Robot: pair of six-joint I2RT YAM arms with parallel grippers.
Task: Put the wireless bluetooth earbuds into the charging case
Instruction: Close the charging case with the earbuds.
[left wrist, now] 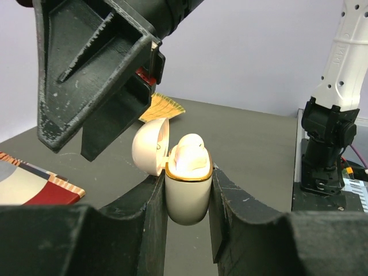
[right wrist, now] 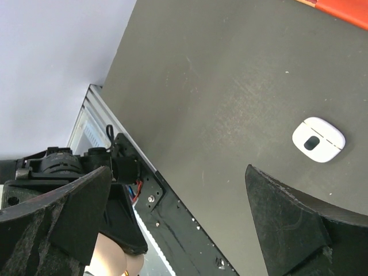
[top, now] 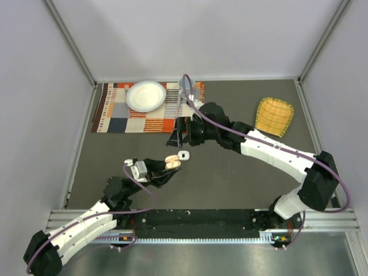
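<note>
My left gripper (top: 168, 168) (left wrist: 187, 185) is shut on a cream charging case (top: 172, 163) (left wrist: 187, 198) with a gold rim, held upright above the table. Its lid (left wrist: 150, 147) is hinged open to the back. Cream wireless bluetooth earbuds (left wrist: 190, 152) sit in the top of the case; how many I cannot tell. My right gripper (top: 180, 138) (right wrist: 178, 172) hangs open just beyond and above the case, nothing between its fingers (left wrist: 92, 69). The case's underside (right wrist: 112, 261) shows at the bottom left of the right wrist view.
A second small white case (top: 183, 155) (right wrist: 318, 140) lies flat on the dark table beside the held one. A white plate (top: 145, 95) rests on a patterned mat (top: 115, 118) at the back left. A yellow woven pad (top: 274, 115) lies back right.
</note>
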